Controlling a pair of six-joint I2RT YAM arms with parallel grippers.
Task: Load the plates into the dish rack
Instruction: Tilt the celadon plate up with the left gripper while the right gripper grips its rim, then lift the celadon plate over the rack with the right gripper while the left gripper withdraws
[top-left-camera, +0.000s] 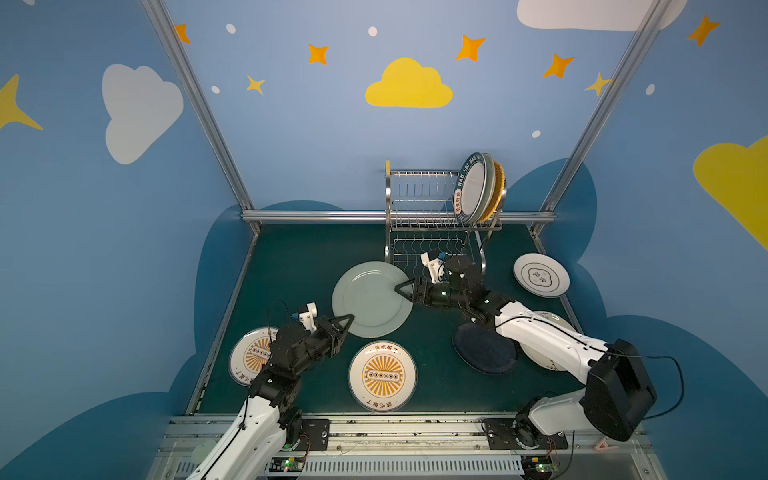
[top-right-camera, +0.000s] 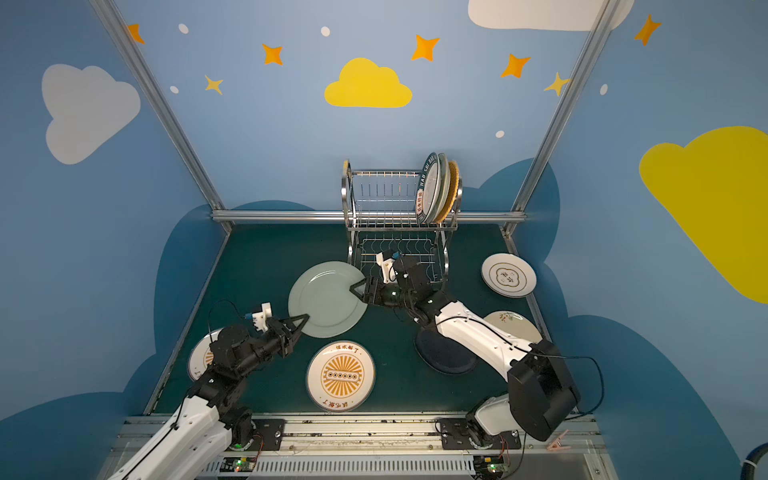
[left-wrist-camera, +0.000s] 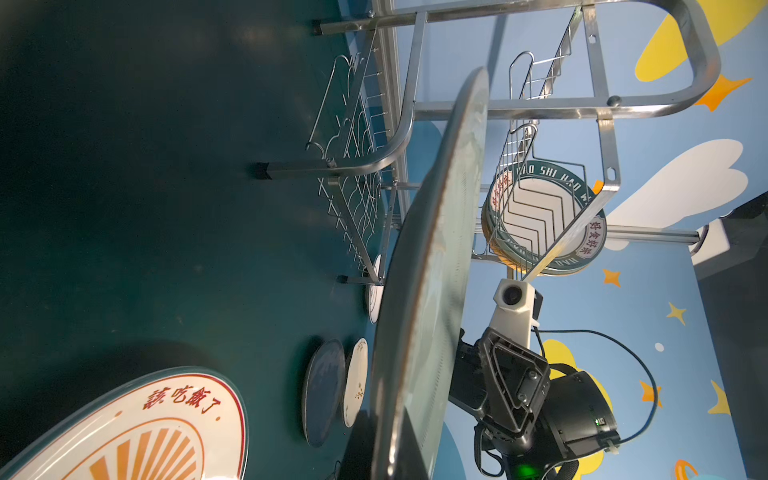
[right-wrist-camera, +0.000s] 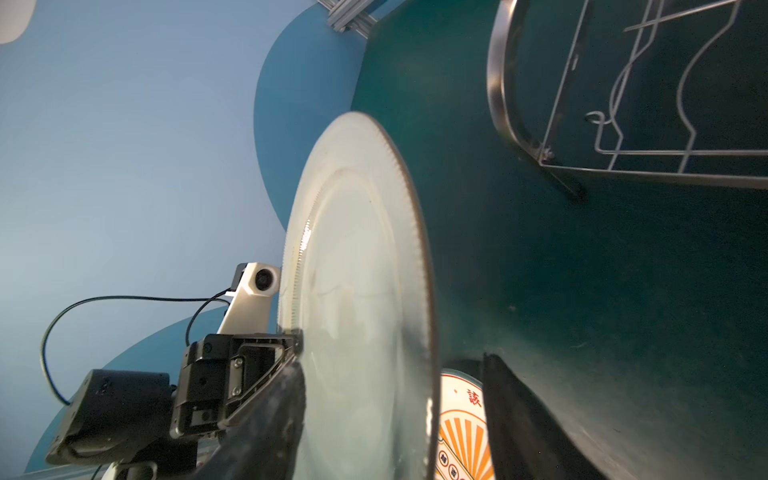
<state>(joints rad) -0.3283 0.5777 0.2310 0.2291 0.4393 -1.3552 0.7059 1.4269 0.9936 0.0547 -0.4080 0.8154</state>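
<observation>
The dish rack (top-left-camera: 424, 226) stands at the back of the green table (top-left-camera: 299, 266), right of the middle. We see 3 plates upright at the right end of its upper tier: a lettered-rim plate (top-left-camera: 471, 189) in front, a grey-green plate (top-left-camera: 490, 178) behind it, then an orange woven plate (top-left-camera: 500, 183).

Just in front of the rack, a pale green plate (top-left-camera: 370, 299) hangs clear of the table, nearly level. 5 other plates lie flat on the table:
- a sunburst plate (top-left-camera: 382, 376) near the front edge
- a second sunburst plate (top-left-camera: 249, 357) partly under the left arm
- a black plate (top-left-camera: 482, 349)
- a floral plate (top-left-camera: 548, 322) under the right arm
- an emblem plate (top-left-camera: 541, 275) at the right edge

The left gripper (top-left-camera: 348, 322) is clamped on the pale green plate's near rim. The right gripper (top-left-camera: 398, 289) straddles the right rim by the rack. In the right wrist view we see a gap between 1 of its fingers (right-wrist-camera: 519, 415) and the plate, so we read these jaws as parted, not gripping.
</observation>
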